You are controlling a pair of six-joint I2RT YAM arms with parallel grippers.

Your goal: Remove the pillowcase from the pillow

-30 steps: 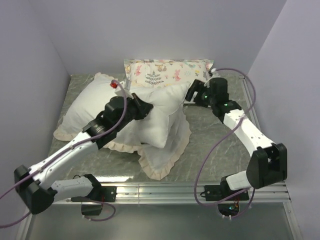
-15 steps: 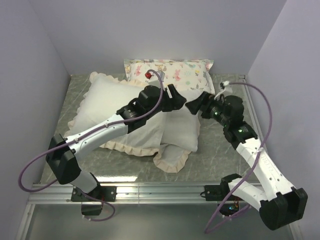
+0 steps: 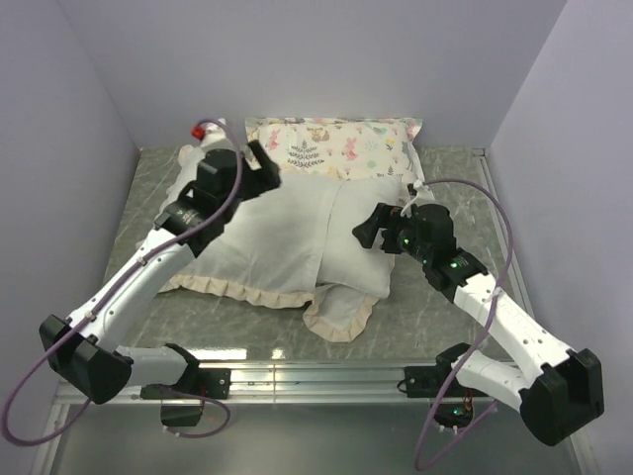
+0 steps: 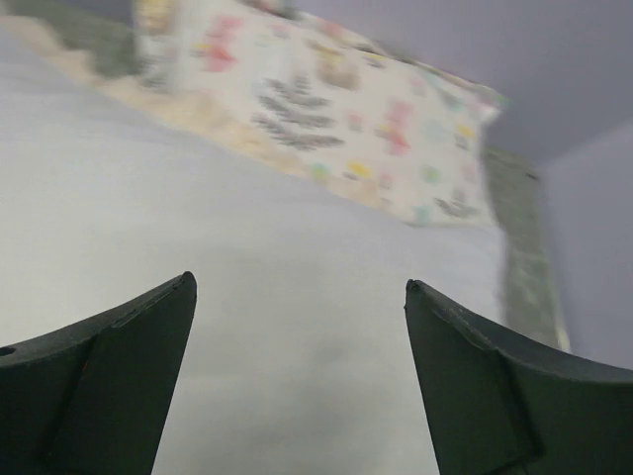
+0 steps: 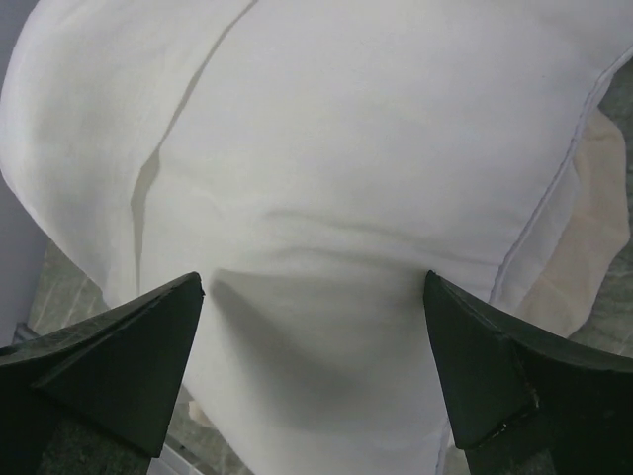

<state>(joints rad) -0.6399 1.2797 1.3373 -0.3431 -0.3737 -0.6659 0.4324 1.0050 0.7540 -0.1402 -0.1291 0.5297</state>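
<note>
Pillowcase (image 3: 259,237): cream-white face up, frilled, in the middle of the table (image 3: 435,297).
Pillow (image 3: 361,247): plain white, at its right end.
Left tool (image 3: 265,166): wide open, empty, above the far-left part.
Right tool (image 3: 368,230): wide open, empty, at the pillow's right edge.

Pastel animal-print pillow (image 3: 334,148) lying at rear of grey marbled table (image 3: 406,302).

No legible text, labels, brands or numbers anywhere.
</note>
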